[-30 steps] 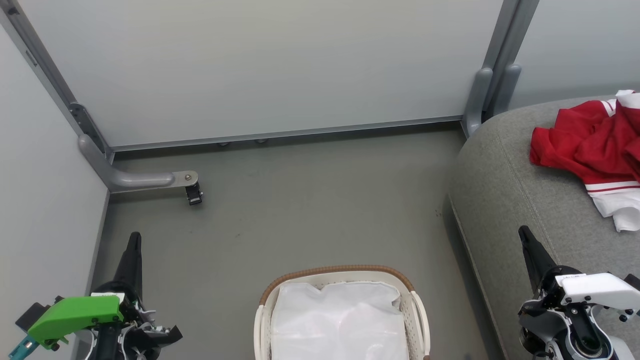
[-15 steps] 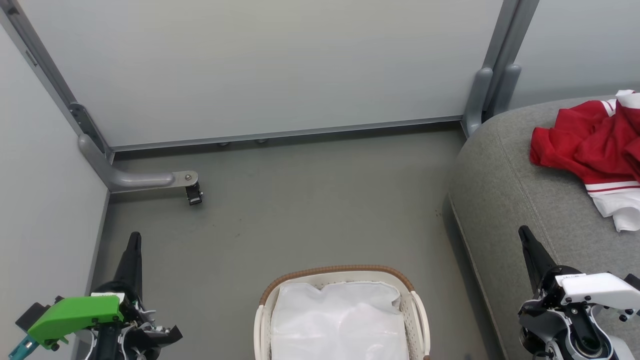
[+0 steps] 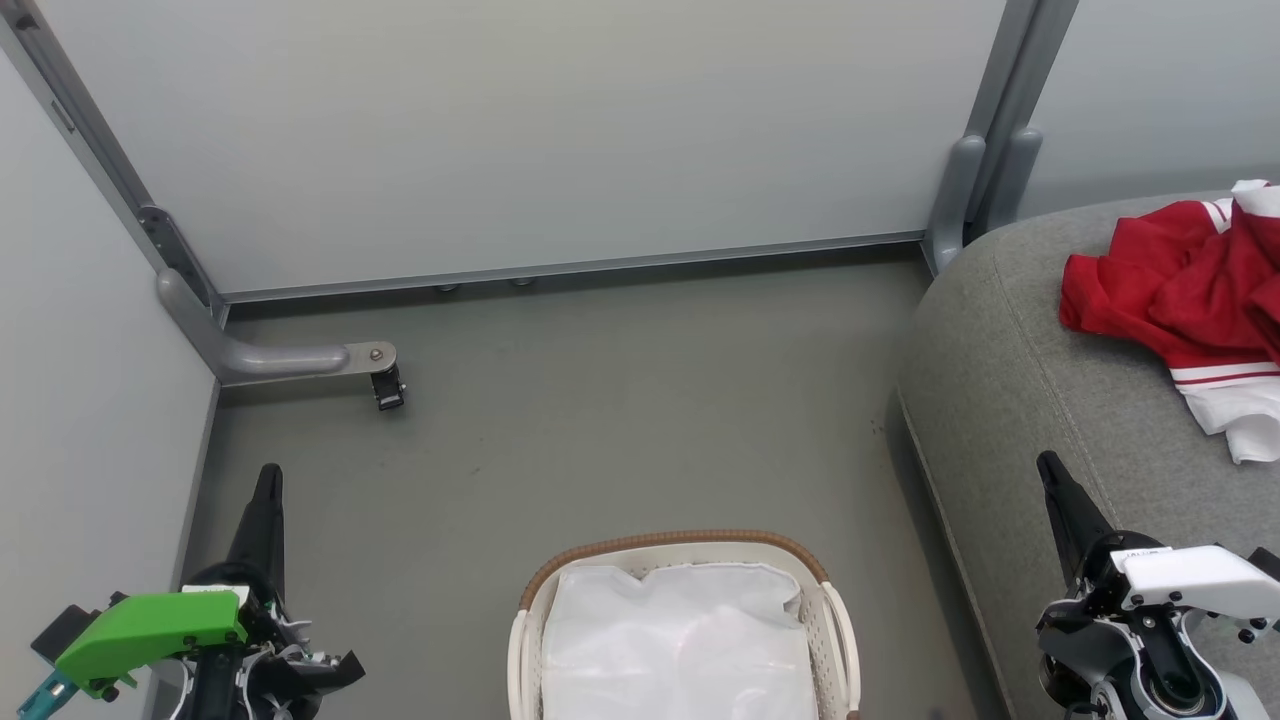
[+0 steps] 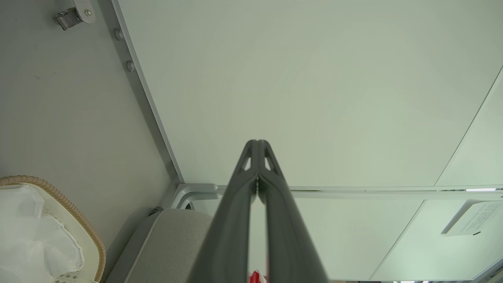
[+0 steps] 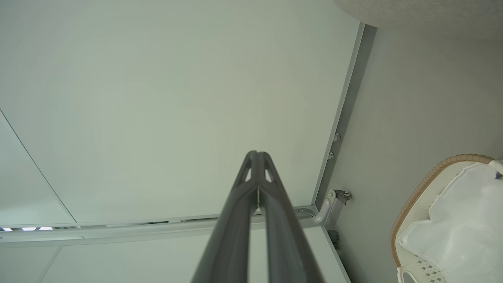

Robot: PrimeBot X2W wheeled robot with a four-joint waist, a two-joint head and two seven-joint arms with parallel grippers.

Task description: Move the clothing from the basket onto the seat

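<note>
Red clothing [image 3: 1180, 290] with white panels lies crumpled on the grey seat [image 3: 1010, 360] at the right. The white basket [image 3: 838, 625] with a brown woven rim stands on the floor at bottom centre, a white liner [image 3: 680, 645] showing inside it. My left gripper [image 3: 268, 475] is shut and points up at the lower left, apart from the basket. Over the seat's near edge my right gripper [image 3: 1046, 462] is shut too, holding nothing. The left wrist view has the shut left gripper [image 4: 257, 143], the basket [image 4: 84, 236] and the seat [image 4: 169, 243]. The right wrist view has the shut right gripper [image 5: 256, 154] and the basket [image 5: 410, 200].
Pale partition panels [image 3: 520, 130] wall in the grey floor [image 3: 620, 420] at the back and left. A grey panel foot with a small black caster [image 3: 388, 388] juts onto the floor at the back left. Another post [image 3: 965, 200] stands by the seat's far corner.
</note>
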